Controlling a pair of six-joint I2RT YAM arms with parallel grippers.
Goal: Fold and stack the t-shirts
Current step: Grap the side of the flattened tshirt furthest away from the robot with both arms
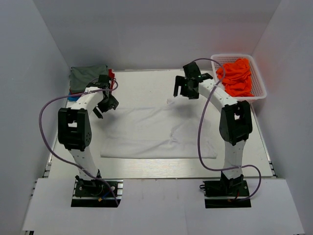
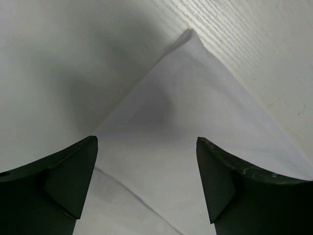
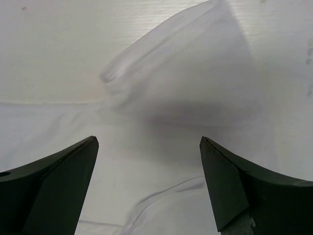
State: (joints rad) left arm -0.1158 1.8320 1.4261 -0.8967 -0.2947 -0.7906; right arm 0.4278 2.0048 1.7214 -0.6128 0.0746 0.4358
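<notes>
A white t-shirt (image 1: 156,132) lies spread flat across the middle of the table. My left gripper (image 1: 103,108) is open and empty just above its far left corner; in the left wrist view that pointed corner (image 2: 188,73) lies ahead of my gripper (image 2: 146,181). My right gripper (image 1: 183,88) is open and empty above the shirt's far right part; the right wrist view shows a raised fold (image 3: 166,54) ahead of my gripper (image 3: 149,186). A stack of folded shirts, olive-grey (image 1: 88,76) on top with red and blue edges showing, sits at the far left. Bright orange shirts (image 1: 237,76) lie in the basket.
A white plastic lattice basket (image 1: 259,93) stands at the far right corner of the table. White walls close in the table on the left, back and right.
</notes>
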